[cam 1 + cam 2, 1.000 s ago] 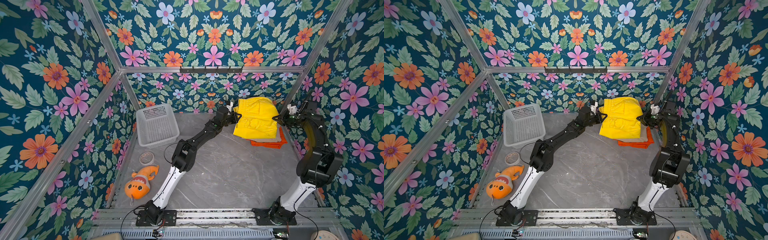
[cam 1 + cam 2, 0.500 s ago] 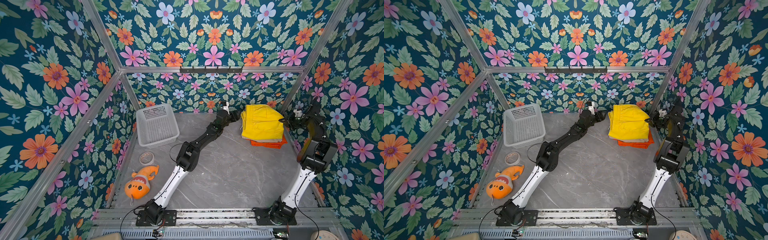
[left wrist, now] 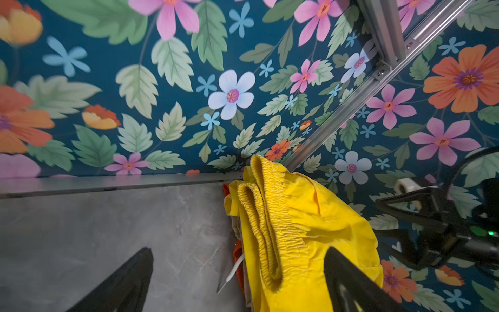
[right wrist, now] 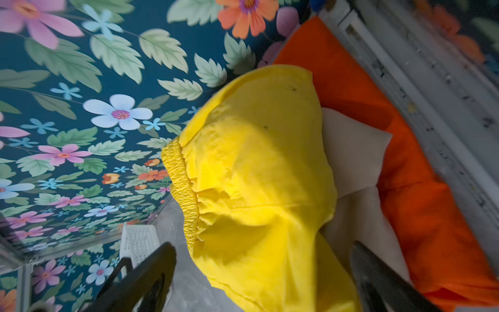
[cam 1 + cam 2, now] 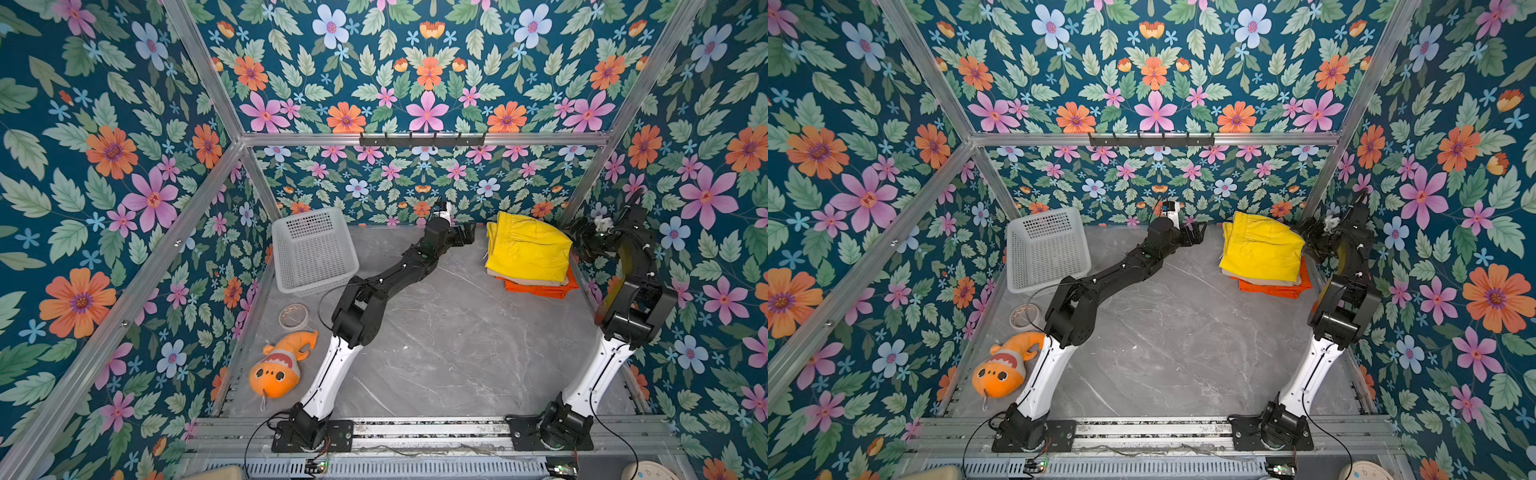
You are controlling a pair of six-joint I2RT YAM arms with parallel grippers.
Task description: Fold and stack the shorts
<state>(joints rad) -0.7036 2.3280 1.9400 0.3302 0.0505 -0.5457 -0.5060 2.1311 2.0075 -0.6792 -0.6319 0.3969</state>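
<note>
Down at the lower left of the frame, an orange plush fish toy (image 5: 276,365) and a flat roll of tape (image 5: 294,316) lie off to the side, clear of my working area, I judge. Beyond them the white perforated plastic basket (image 5: 309,226) stands with nothing inside that I can see. Farther back, upper right, the folded bright yellow cloth shorts (image 5: 525,249) top the beige shorts (image 5: 528,281) and bright orange shorts (image 5: 538,291), a finished-looking stack tucked into the corner. My left gripper (image 5: 467,237) and right gripper (image 5: 579,243) flank it, jaws spread wide, gripping nothing, just beside the cloth.
</note>
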